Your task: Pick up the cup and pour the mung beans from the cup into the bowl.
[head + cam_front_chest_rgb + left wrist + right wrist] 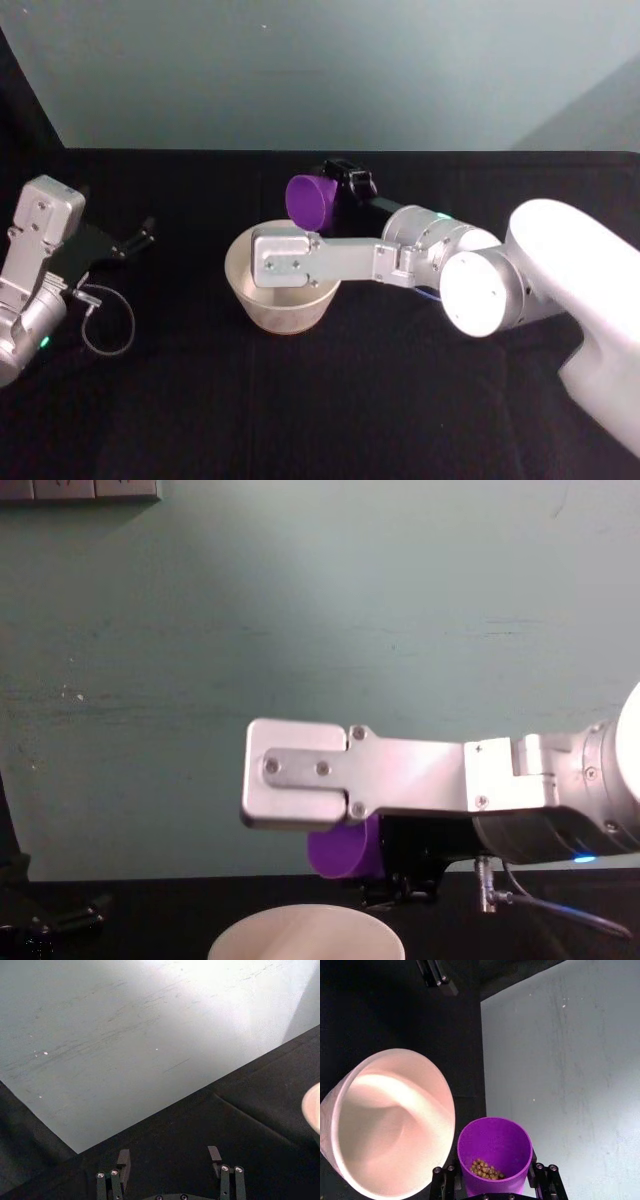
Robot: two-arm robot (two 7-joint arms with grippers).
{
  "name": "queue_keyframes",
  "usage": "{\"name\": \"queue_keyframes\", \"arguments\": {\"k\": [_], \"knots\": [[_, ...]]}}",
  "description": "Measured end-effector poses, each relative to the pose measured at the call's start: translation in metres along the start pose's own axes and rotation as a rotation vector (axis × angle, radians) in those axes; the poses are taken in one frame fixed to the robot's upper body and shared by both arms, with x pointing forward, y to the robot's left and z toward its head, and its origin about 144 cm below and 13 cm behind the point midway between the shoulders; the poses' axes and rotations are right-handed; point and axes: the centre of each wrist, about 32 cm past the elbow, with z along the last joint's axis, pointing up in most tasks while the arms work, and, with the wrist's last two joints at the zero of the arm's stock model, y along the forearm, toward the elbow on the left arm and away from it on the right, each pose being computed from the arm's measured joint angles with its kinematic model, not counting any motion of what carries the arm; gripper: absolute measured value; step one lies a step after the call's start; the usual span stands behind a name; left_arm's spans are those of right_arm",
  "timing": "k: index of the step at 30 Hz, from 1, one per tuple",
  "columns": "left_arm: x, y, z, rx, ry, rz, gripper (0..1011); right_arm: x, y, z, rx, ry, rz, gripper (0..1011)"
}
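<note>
The right arm's white shell (570, 300) fills the 4 o'clock corner of the head view. Its flat silver link (300, 262) reaches toward 9 o'clock across the bowl (238, 280).

A black cloth covers the table (300, 420). A plain teal wall (300, 70) stands behind it, and the chest view shows pale wall plates (80, 488) at its 11 o'clock corner.

The right gripper (350, 186) pinches the cup (312, 201) between its fingers, one on each side of the tumbler's wall. The cup is held in the air, tipped well over, just past the bowl's far rim at 12 o'clock from it. In the chest view the cup is clear of the rim. The right wrist view looks into the cup's mouth, where the mung beans (485, 1169) lie heaped against the lower wall. Beside the cup, at 9 o'clock, the bowl's smooth inner wall shows pale.

The left gripper (135, 240) is parked near the table's 9 o'clock edge with its fingers (123, 1160) spread wide on nothing. A thin cable loop (105, 325) lies by that arm.

In the head view the silver link hides much of the bowl's opening. In the chest view it covers the cup's upper part, and the bottom edge cuts off the bowl. A pale curved shape (312, 1110) at 3 o'clock in the left wrist view is cut off, and I cannot tell what it is.
</note>
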Motion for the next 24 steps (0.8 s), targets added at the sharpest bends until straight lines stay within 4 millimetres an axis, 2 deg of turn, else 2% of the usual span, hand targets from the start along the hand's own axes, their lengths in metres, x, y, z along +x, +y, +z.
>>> {"name": "queue_keyframes", "arguments": {"k": [24], "knots": [[0.0,0.0,0.0,0.0,0.0,0.0,1000,-0.033,0.01,0.017,-0.032,-0.245,-0.037,723]]}}
